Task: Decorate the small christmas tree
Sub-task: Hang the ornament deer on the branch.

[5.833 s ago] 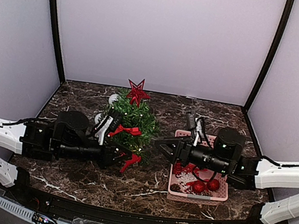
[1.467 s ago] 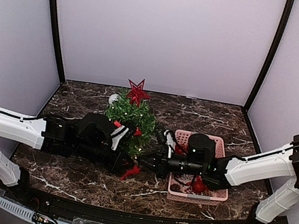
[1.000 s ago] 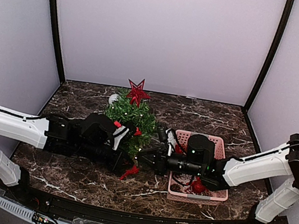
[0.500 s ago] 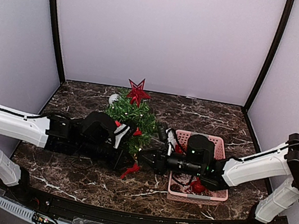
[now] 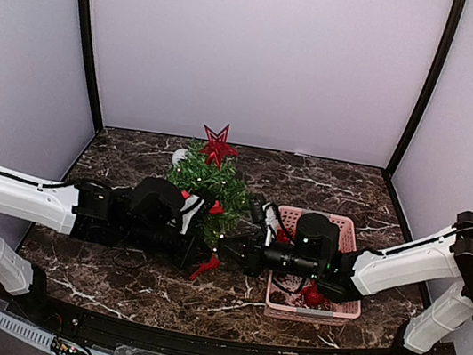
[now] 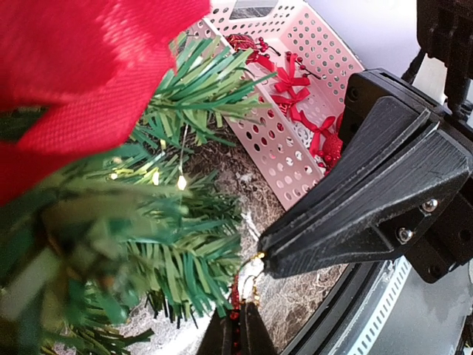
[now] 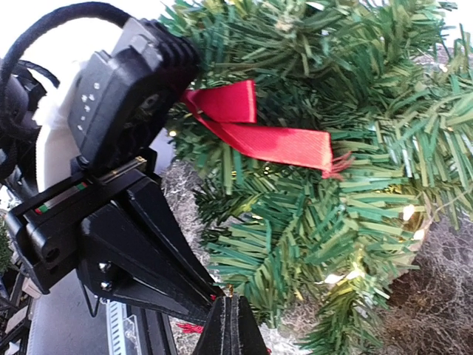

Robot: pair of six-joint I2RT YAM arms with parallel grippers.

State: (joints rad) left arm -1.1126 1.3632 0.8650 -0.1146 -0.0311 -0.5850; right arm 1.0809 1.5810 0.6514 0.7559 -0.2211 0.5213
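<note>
On the marble table [image 5: 112,284] the small christmas tree [image 5: 209,182] stands mid-back, with a pink basket [image 5: 336,317] at its 3 o'clock. At its 6 o'clock, low branches crowd both grippers, which meet tip to tip. The left gripper [image 6: 235,329] is clenched on a red ornament [image 5: 203,266], and the right gripper [image 7: 233,318] is clenched tight.

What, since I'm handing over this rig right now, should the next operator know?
Left gripper: jaws shut on a red ornament by the lower branches of the small christmas tree.
Right gripper: jaws shut, tip at the ornament's gold hook; grip unclear.
Done: star and red bow on the tree.
To do: hang this ornament; more red decorations wait in the pink basket.
</note>
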